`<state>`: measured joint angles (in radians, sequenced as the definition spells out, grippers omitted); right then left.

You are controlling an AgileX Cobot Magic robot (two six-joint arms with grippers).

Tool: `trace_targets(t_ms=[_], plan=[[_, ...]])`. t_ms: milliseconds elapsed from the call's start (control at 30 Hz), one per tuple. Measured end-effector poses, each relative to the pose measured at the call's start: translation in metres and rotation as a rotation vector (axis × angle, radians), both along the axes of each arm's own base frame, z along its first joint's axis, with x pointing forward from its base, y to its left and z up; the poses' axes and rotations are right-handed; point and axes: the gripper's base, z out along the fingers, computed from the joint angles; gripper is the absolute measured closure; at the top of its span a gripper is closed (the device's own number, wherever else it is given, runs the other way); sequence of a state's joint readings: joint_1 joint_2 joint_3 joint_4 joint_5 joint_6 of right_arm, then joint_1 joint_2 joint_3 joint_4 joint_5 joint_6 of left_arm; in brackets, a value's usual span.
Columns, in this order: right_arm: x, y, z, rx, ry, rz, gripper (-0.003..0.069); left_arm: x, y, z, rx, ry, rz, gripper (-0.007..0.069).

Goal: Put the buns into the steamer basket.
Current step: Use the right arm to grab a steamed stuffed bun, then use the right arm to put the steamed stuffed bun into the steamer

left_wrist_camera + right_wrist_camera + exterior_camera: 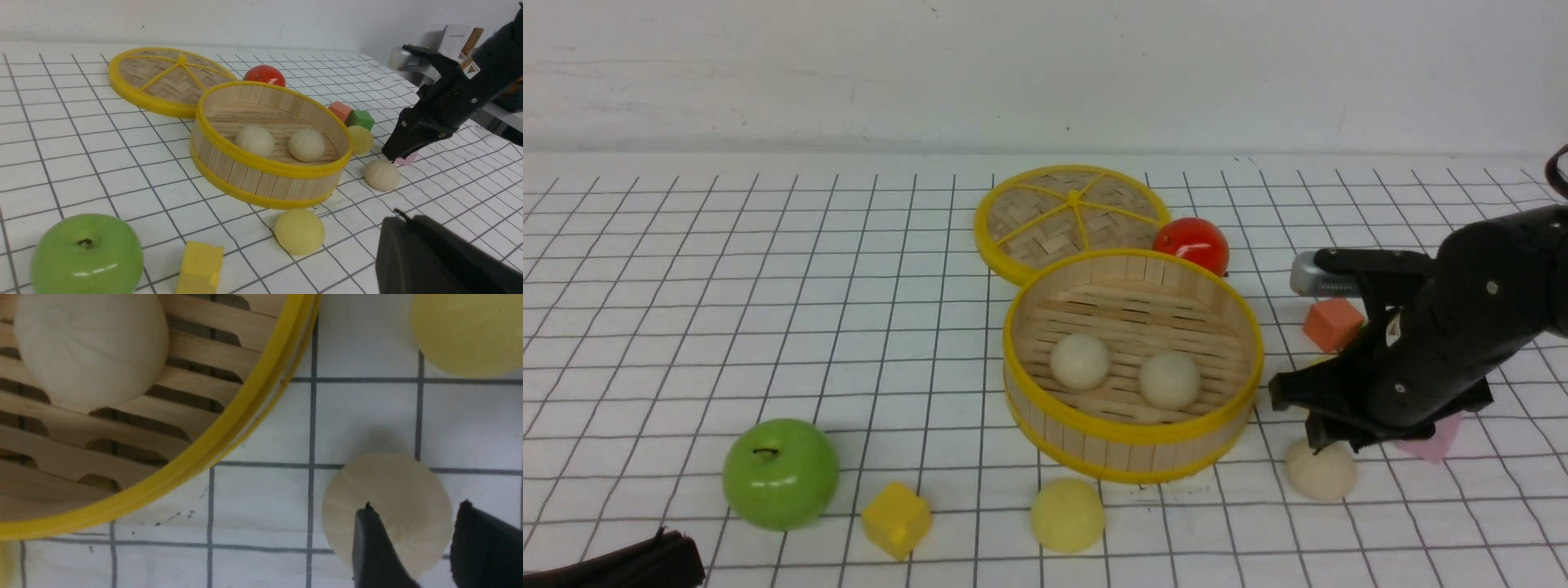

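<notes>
The steamer basket (pixel 1129 441) stands mid-table with two cream buns (pixel 1080 360) (pixel 1169 380) on its slatted floor. A pale yellow bun (pixel 1067 514) lies just in front of it. A third cream bun (pixel 1321 472) lies to its right. My right gripper (pixel 1319 441) is open and hovers just above this bun (pixel 388 486); one finger overlaps its middle and the other stands at its edge. A second yellow bun (pixel 360 139) lies at the basket's right, hidden by the right arm in the front view. My left gripper (pixel 678 545) is shut and empty at the near left edge.
A green apple (pixel 780 474) and a yellow cube (pixel 897 518) lie front left. The woven lid (pixel 1072 219) and a red tomato (pixel 1192 243) lie behind the basket. An orange cube (pixel 1331 323), a green cube (pixel 361 119) and a pink cube (pixel 1433 441) lie around the right arm.
</notes>
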<state>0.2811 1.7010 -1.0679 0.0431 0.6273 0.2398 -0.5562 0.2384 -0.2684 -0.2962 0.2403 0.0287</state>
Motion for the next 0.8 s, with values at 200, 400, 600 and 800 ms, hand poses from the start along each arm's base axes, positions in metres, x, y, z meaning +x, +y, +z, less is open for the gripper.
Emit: trace_targets(t_ms=[200,400,600,800], plan=[[0.005,0.001,-0.015,-0.010,0.018,0.008,0.0388,0.000,0.000,0.000,0.000,0.000,0.000,0.0620],[0.006,0.002,-0.018,-0.018,0.019,0.026,0.0454,0.000,0.000,0.000,0.000,0.000,0.000,0.0620],[0.001,0.000,-0.005,-0.034,0.010,0.070,0.0648,0.000,0.000,0.000,0.000,0.000,0.000,0.0619],[-0.007,0.003,0.049,-0.016,-0.048,0.091,0.0655,0.000,0.000,0.000,0.000,0.000,0.000,0.0613]])
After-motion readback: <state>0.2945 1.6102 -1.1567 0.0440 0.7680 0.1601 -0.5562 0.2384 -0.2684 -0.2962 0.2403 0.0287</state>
